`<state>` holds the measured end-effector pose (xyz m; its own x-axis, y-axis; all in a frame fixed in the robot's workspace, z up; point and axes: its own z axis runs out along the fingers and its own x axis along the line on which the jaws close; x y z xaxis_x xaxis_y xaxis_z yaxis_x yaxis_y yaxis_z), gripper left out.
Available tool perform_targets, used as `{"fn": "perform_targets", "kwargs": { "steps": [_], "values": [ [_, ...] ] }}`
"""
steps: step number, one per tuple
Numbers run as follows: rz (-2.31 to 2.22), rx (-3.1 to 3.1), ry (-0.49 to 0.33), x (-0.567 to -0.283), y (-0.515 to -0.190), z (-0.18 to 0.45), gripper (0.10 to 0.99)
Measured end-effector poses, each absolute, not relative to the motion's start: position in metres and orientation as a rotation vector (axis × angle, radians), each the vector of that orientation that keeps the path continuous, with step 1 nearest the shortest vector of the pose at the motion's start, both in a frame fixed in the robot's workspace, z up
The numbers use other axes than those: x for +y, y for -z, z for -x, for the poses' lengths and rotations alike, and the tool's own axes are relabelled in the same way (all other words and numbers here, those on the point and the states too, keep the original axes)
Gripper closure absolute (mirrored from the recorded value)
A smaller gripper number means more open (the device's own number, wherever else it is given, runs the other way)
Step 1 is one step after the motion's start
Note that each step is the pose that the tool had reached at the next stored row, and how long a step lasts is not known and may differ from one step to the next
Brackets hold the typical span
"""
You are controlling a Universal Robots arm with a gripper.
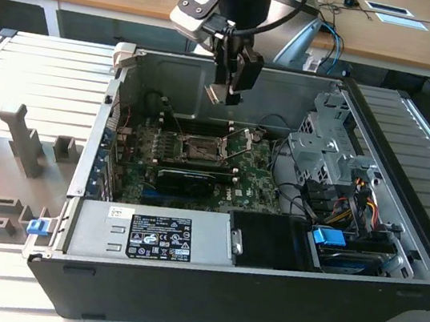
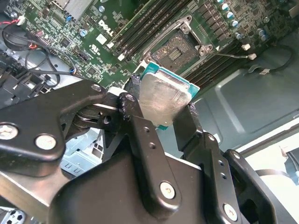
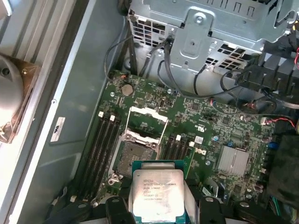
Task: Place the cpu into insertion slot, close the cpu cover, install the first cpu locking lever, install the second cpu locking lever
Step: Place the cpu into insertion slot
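My gripper [image 1: 227, 91] hangs inside the open computer case, above the green motherboard [image 1: 136, 173], shut on the cpu [image 1: 215, 93]. In both wrist views the cpu [image 2: 163, 98] [image 3: 156, 191] is a silvery square chip on a teal carrier, pinched at its edges between the black fingers [image 2: 140, 135] [image 3: 117, 207]. The insertion slot [image 3: 135, 153] [image 2: 180, 49] [image 1: 199, 149] lies below and a little ahead of the chip, its dark pin field bare. The cpu cover [image 3: 148, 119] is swung open at the socket's far side. A thin metal lever [image 2: 231, 55] sticks out beside the socket.
Black memory slots [image 3: 100, 144] flank the socket. A long black card [image 1: 192, 178] lies near it. A silver power supply [image 1: 151, 234] fills the case front, and a metal drive cage [image 1: 326, 149] with cables [image 1: 347, 201] stands at the exterior view's right. Grey fixtures [image 1: 22, 148] sit outside the case.
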<state>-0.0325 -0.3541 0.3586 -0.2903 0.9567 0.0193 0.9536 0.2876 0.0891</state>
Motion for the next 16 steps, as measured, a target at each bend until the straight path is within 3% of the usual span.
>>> {"fn": "perform_targets", "kwargs": {
  "steps": [16],
  "values": [
    [-1.933, 2.422, -0.127, -0.3541, -0.3573, 0.0325, 0.557]
  ]
}}
